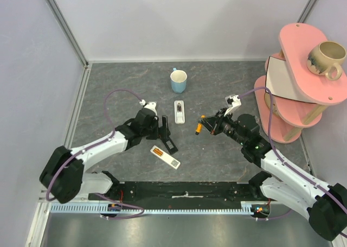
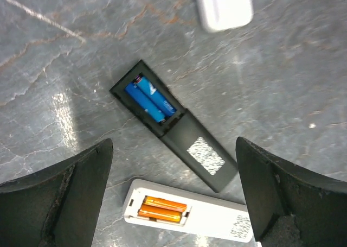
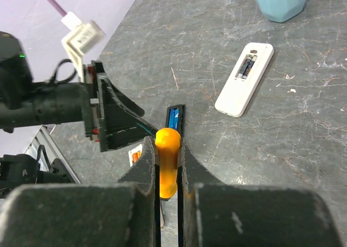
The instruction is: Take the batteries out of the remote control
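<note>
right gripper (image 3: pixel 168 149): clamped tight on an orange tool (image 3: pixel 167 161), roughly 3 o'clock from the black remote (image 2: pixel 179 130)
left gripper (image 2: pixel 173 149): wide open, right above the black remote
blue batteries (image 2: pixel 152 97): both sitting in the black remote
white remote (image 2: pixel 211 217): 6 o'clock of the black one, two orange cells (image 2: pixel 162 209) inside

Top external: fixed high, behind my bases, which sit at 6 o'clock. It looks down on the whole tabletop (image 1: pixel 124 84); farthest view.

Left wrist: faces straight down, close. My left jaws frame the lower corners, spread wide, with the black remote (image 2: pixel 179 130) centred.

Right wrist: low, looking along the tabletop toward 9 o'clock of the top view. My right jaws, closed on an orange tool (image 3: pixel 167 160), fill the foreground.

Shared by all three: the black remote, and the white remote (image 3: pixel 244 78) at 1 o'clock of it in the top view.
</note>
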